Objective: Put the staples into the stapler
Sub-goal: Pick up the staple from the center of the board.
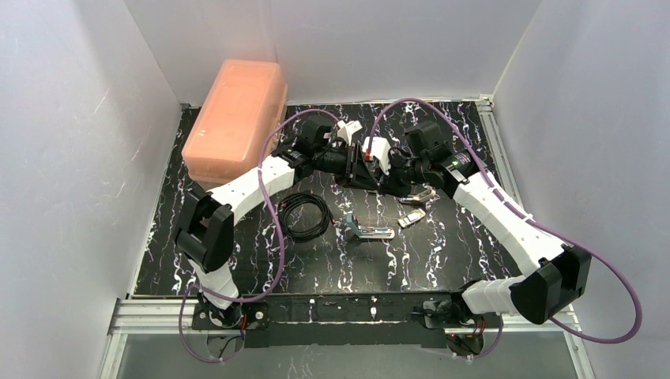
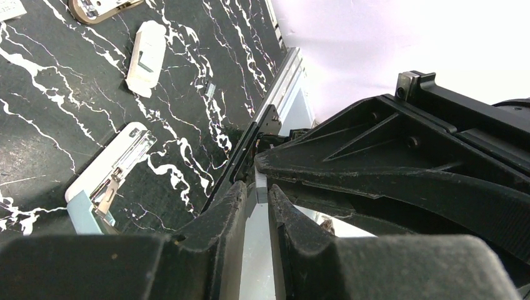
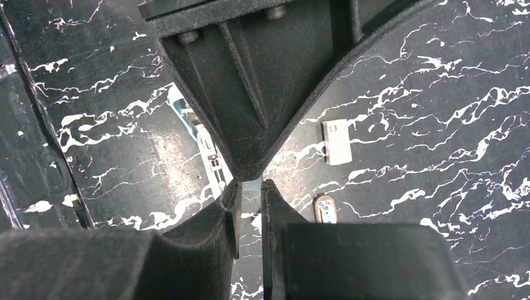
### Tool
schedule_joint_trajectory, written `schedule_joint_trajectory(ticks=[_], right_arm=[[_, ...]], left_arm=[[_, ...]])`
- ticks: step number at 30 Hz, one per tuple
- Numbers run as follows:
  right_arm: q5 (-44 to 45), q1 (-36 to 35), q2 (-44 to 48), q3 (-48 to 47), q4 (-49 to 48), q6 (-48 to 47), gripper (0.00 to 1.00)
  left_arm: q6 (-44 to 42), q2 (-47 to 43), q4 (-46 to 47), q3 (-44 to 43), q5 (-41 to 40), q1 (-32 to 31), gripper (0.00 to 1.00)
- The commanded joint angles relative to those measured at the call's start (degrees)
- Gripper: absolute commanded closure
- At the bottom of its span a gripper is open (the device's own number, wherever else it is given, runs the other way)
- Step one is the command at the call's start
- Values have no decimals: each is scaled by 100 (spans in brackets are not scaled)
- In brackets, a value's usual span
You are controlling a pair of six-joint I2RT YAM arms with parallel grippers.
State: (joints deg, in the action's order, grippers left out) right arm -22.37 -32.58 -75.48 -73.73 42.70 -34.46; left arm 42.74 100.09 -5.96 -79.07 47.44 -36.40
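Top view: left gripper [image 1: 359, 166] and right gripper [image 1: 387, 170] meet tip to tip above the far middle of the black, white-veined marble-look table mat [image 1: 442, 253]. What sits between them is too small to tell here. The small light-blue plastic stapler [image 1: 368, 229] is hinged open with its silver channel showing. It lies on the mat nearer the bases, apart from both grippers. A coiled black cable [image 1: 304, 215] is left of it, a salmon translucent plastic box [image 1: 237, 118] sits far left, and plain white walls [image 1: 395, 47] enclose three sides.

Left wrist view: the left jaws are narrow around a pale strip; can't tell if the pads bite. The open stapler is lower left, with a small white block [image 2: 147, 59] beyond.

Right wrist view: the right fingers pinch a thin silvery strip of staples [image 3: 252, 185], and the left gripper's tip is on the same strip.

Step looks like a mid-air hand-over; loading not yet done. Next move needs one sure grip, a release by the other gripper, then the strip lined up lengthwise over the open channel.
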Motion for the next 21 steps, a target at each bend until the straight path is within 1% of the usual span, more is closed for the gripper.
schedule_joint_trajectory(ticks=[1, 7, 16, 21], right_arm=[[44, 26, 109, -141, -186, 62, 87], [57, 27, 114, -119, -192, 55, 87], [91, 27, 130, 1, -237, 39, 87], [131, 31, 176, 131, -294, 14, 86]], left_arm=[[12, 109, -49, -108, 208, -77, 83], [47, 148, -45, -165, 235, -93, 85], [169, 179, 98, -161, 316, -95, 86], [293, 186, 275, -122, 405, -95, 90]])
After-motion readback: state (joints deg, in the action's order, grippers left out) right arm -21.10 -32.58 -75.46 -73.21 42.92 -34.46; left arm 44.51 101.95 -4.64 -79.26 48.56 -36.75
